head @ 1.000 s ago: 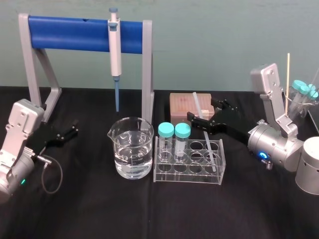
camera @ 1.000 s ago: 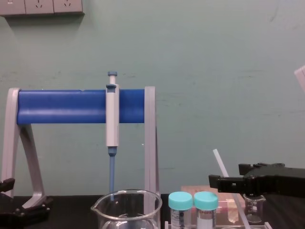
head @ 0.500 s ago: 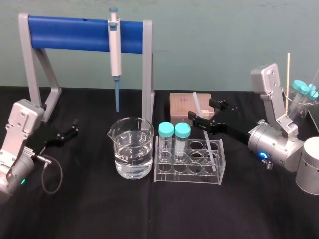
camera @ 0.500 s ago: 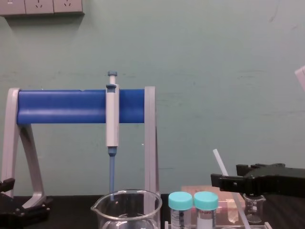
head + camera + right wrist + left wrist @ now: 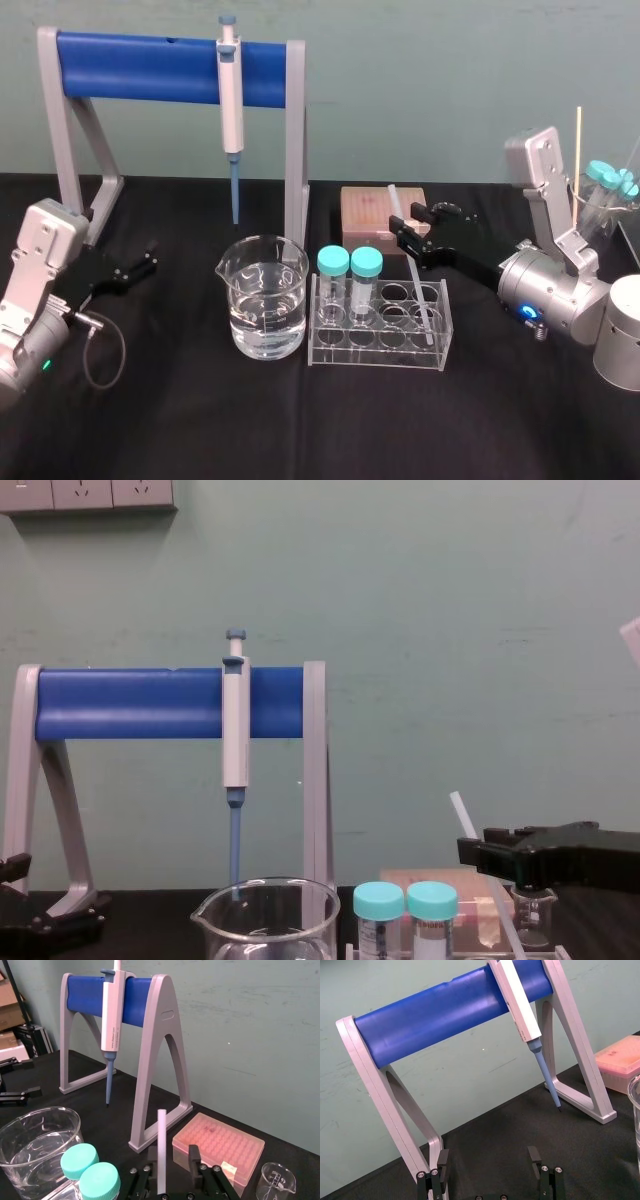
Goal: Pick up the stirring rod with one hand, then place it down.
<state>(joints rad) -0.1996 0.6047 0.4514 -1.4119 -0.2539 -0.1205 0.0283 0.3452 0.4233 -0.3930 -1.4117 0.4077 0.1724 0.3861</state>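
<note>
Comparing with a second ago, I see the right tool (image 5: 408, 222) has begun to close. Its fingers straddle the stirring rod (image 5: 418, 285), parted and not clamping it. The rod leans in the right end of the one clear rack (image 5: 375, 355), which also holds two teal-capped tubes (image 5: 333, 263). I count one water beaker (image 5: 262, 300), one pipette (image 5: 231, 90) on its stand (image 5: 130, 68) and one pink box (image 5: 365, 212). The left tool (image 5: 145, 262) sits parked at left, fingers apart. The surface (image 5: 200, 420) is black and the wall (image 5: 420, 90) green.

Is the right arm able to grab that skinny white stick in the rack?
Probably yes. The right gripper has open jaws either side of the stirring rod, which leans out of the clear rack, not yet gripped. The left gripper is parked by the stand.
</note>
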